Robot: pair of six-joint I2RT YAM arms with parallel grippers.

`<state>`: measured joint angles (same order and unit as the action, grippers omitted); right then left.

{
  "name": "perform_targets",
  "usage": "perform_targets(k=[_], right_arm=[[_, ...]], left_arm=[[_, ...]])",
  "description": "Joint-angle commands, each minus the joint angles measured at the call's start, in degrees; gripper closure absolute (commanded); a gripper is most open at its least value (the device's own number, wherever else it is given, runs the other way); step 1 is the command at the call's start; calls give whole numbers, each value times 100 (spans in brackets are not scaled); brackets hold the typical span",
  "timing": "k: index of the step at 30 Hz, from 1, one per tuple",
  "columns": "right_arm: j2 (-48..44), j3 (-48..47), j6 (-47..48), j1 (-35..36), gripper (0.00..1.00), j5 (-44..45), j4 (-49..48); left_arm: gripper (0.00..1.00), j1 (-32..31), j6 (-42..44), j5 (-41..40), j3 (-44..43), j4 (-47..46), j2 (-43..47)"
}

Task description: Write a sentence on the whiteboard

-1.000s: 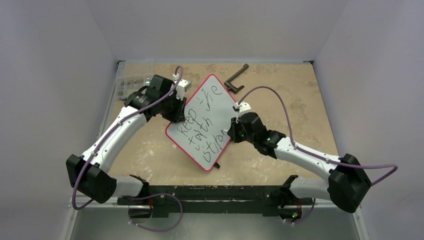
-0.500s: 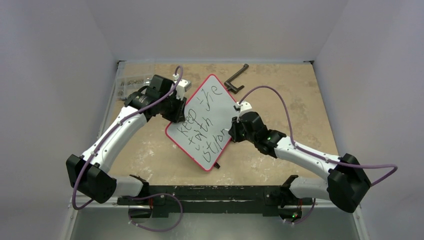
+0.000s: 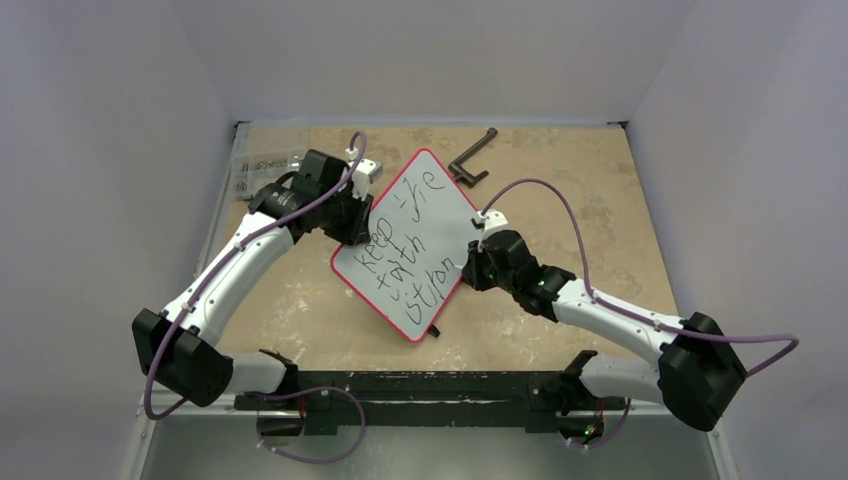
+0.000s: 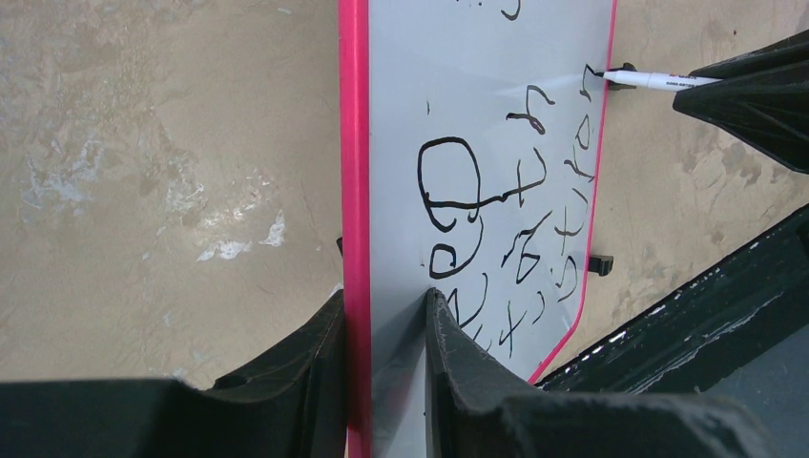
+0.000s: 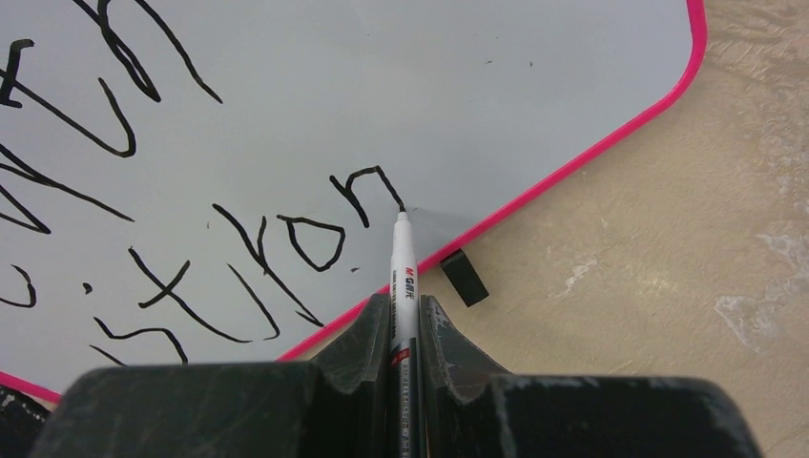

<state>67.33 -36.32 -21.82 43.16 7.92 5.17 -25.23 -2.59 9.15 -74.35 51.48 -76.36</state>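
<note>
The whiteboard [image 3: 425,215], pale grey with a red rim, lies tilted on the table; it also shows in the left wrist view [image 4: 496,114] and the right wrist view [image 5: 429,86]. The sentence [image 3: 400,250] reads about "keep the faith stron" in black; its last word [image 5: 277,243] ends in "n". My left gripper [image 4: 386,305] is shut on the board's left edge. My right gripper [image 5: 396,310] is shut on a white marker [image 5: 402,262]; its tip rests at the end of the "n", near the rim. The marker also shows in the left wrist view [image 4: 649,79].
A dark L-shaped tool [image 3: 472,158] lies behind the board. A clear box of small parts [image 3: 262,165] sits at the back left. A small black foot [image 5: 465,277] juts from the board's rim beside the marker. A black rail [image 3: 420,385] runs along the near table edge.
My right gripper and marker have moved a little toward the near right along the board's right edge, finishing the "n". The left gripper and board have held still.
</note>
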Motion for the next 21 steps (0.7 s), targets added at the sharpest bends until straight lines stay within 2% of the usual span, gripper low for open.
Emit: perform_targets(k=[1,9,21], right_arm=[[-190,-149,64,-11,100,48,2],[-175,-525,281,-74,100,386,63],[329,-1117,385,-594,100,142,-131]], left_arm=[[100,27,505,-1090,28,216,33],[100,28,505,-1078,34,210,39],[100,27,514,-1073,22,207,47]])
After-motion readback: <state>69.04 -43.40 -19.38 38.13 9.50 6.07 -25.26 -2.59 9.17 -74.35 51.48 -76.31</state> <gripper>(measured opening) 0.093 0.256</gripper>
